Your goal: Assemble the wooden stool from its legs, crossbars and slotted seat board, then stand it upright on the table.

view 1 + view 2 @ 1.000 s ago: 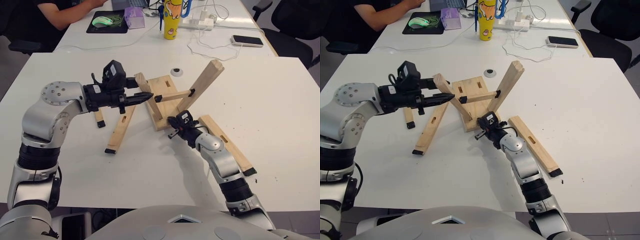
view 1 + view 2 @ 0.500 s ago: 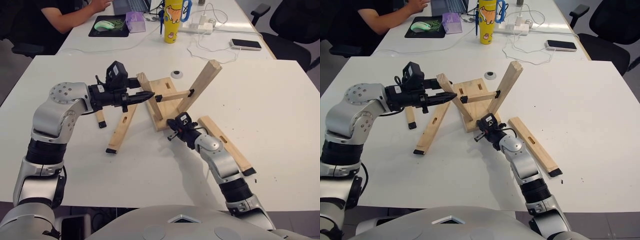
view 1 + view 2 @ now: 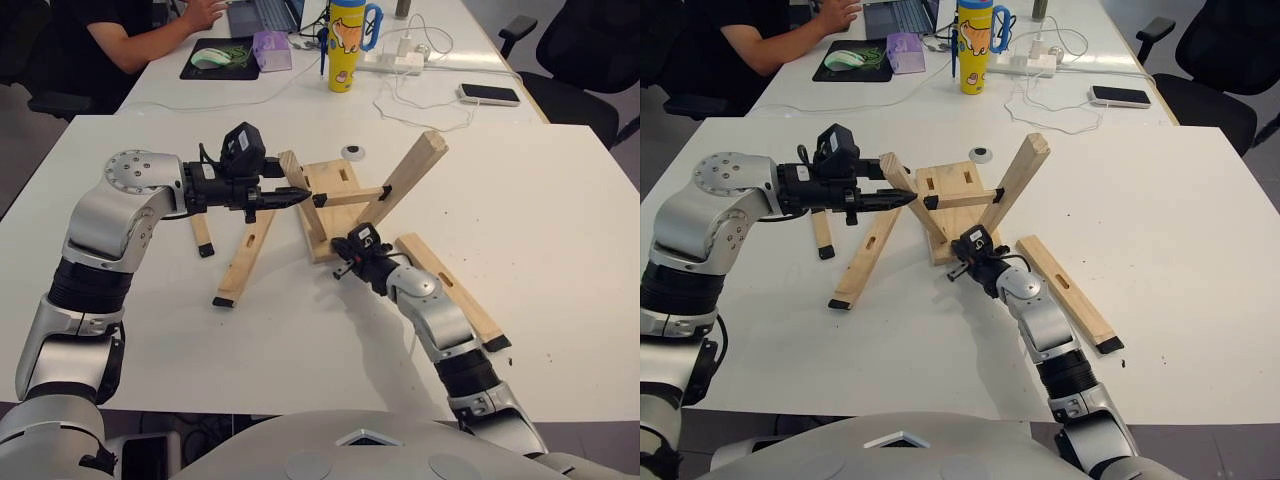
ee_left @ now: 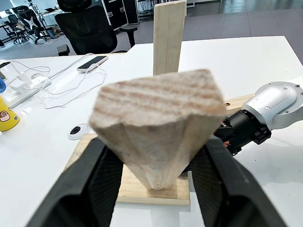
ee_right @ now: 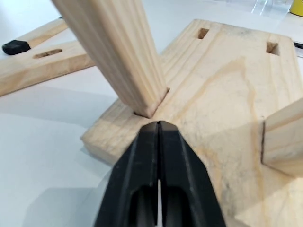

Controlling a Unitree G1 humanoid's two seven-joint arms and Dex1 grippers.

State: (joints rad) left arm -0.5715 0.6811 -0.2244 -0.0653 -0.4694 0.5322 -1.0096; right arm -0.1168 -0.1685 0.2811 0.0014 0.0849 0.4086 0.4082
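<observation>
The slotted seat board (image 3: 338,178) lies flat on the white table (image 3: 560,200). Two legs stand tilted in it: the left leg (image 3: 305,210) and the right leg (image 3: 412,172), joined by a crossbar (image 3: 352,195). My left gripper (image 3: 297,197) is shut on the left leg's upper end; in the left wrist view that leg's end (image 4: 158,123) sits between the fingers (image 4: 90,189). My right gripper (image 3: 343,270) is shut with nothing in it. Its tip (image 5: 158,125) rests on the board right at the left leg's foot (image 5: 147,101).
A loose slotted leg (image 3: 243,260) and a short bar (image 3: 200,235) lie left of the board. Another slotted leg (image 3: 452,292) lies right of my right arm. Behind are a small round disc (image 3: 352,152), a yellow cup (image 3: 346,45), cables and a phone (image 3: 489,94).
The whole picture has shifted a little. My left arm's elbow has swung up while its gripper keeps hold of the leg. The right gripper stays at the board.
</observation>
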